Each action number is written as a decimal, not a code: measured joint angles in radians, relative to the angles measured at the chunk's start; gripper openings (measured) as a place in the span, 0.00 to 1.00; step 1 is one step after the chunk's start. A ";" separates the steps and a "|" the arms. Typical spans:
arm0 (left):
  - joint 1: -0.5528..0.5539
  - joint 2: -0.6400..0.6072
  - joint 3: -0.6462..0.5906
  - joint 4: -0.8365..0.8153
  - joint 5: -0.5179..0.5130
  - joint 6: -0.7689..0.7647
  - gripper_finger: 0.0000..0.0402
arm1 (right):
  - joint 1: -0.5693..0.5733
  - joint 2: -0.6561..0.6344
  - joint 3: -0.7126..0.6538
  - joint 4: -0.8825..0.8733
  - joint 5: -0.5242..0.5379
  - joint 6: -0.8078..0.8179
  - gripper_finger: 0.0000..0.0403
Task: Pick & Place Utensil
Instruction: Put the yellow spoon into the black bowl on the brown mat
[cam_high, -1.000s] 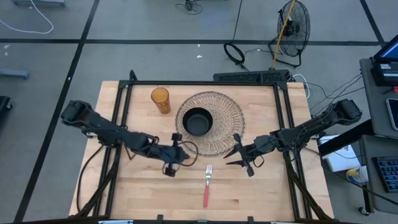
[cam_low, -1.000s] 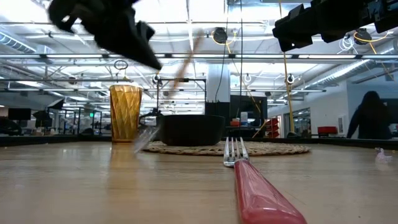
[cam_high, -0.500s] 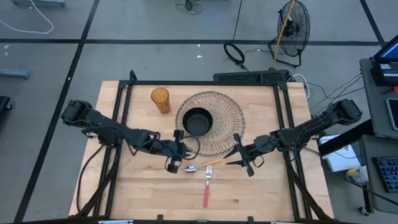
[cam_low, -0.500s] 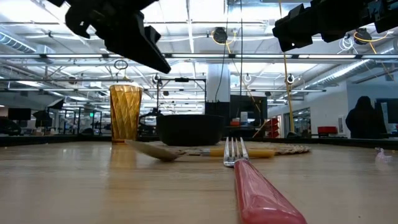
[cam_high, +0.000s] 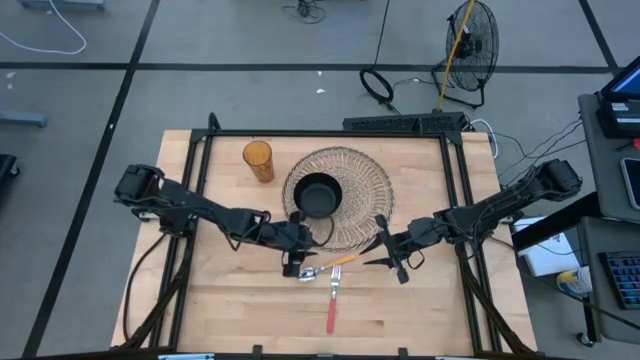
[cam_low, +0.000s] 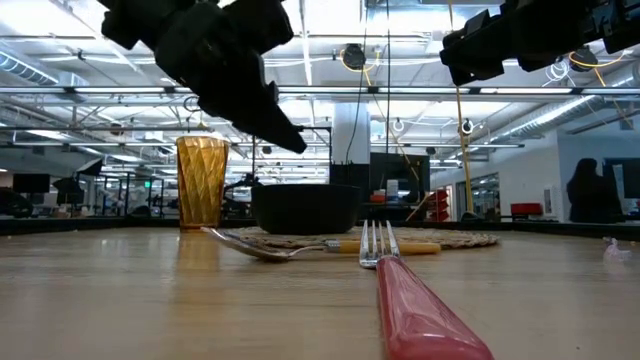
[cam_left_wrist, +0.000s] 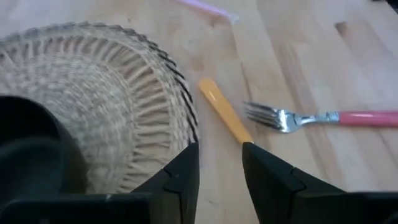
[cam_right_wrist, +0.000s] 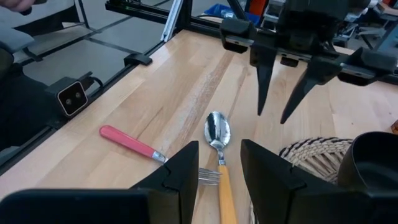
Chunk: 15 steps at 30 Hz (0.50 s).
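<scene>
Overhead layout, clock directions taken from the black bowl, which sits left of the centre of the woven placemat. The amber glass stands at ten o'clock, off the mat. The spoon, with a yellow handle and a steel bowl, lies flat on the wooden table at six o'clock, its handle tip near the mat's edge. The fork, red-handled, lies just beyond it, also at six o'clock, tines pointing toward the spoon. The left gripper hovers above the spoon's bowl end, fingers parted and empty. The right gripper waits at four o'clock, fingers spread, grasping nothing.
</scene>
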 joint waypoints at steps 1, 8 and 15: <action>0.000 0.005 0.000 0.009 0.007 -0.009 0.31 | 0.000 0.000 0.000 -0.001 0.000 0.000 0.29; -0.001 0.023 0.000 0.048 0.067 -0.042 0.31 | 0.000 0.000 0.000 -0.009 0.001 -0.002 0.29; -0.004 0.023 0.000 0.082 0.081 -0.065 0.31 | 0.000 0.000 0.000 -0.014 0.002 -0.002 0.29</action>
